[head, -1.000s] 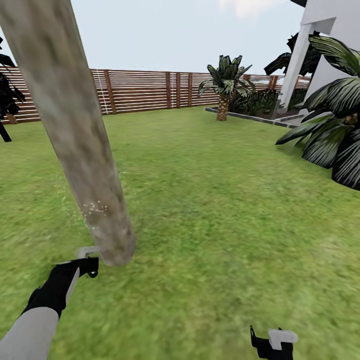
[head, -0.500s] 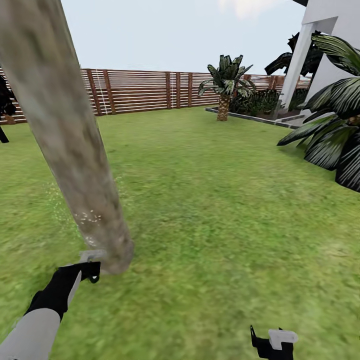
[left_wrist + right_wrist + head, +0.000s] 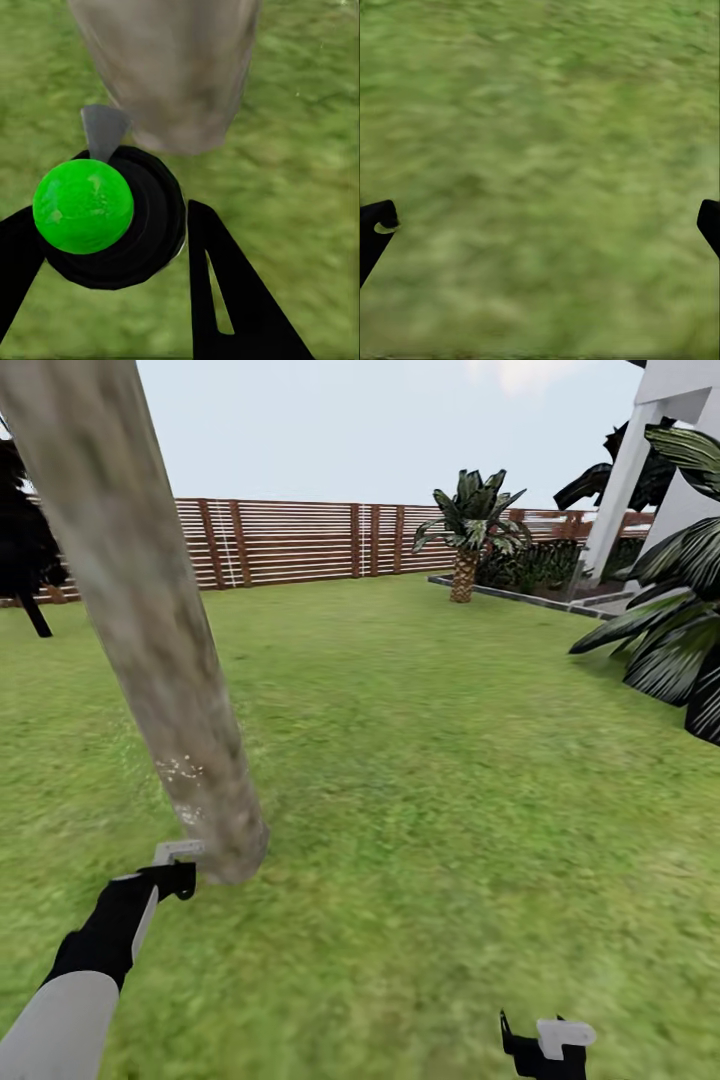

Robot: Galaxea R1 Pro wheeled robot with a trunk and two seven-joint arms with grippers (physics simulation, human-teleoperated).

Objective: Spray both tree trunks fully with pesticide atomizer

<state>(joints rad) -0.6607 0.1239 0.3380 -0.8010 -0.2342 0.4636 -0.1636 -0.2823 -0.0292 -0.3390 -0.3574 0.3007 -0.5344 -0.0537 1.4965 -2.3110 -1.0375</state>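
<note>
Green lawn (image 3: 420,780), left pincer (image 3: 112,247) gripping upright atomizer (image 3: 105,217), nozzle toward trunk (image 3: 170,690).

place: home garden, sim render | evidence: green lawn (image 3: 450,780) across frame; slat wood fence (image 3: 300,542) upper mid; white house (image 3: 680,450) upper right; palm-like plants (image 3: 470,525) w/ tree trunk (image 3: 150,630) at left

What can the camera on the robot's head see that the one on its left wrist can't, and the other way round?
Head view alone: the wooden fence, the white house, palm-like plants, and the right gripper low over the lawn.
Left wrist view alone: the pesticide atomizer seen close, dark with a bright green ball, between the fingers.
Both: the tree trunk base, grass, and the left gripper.
</note>
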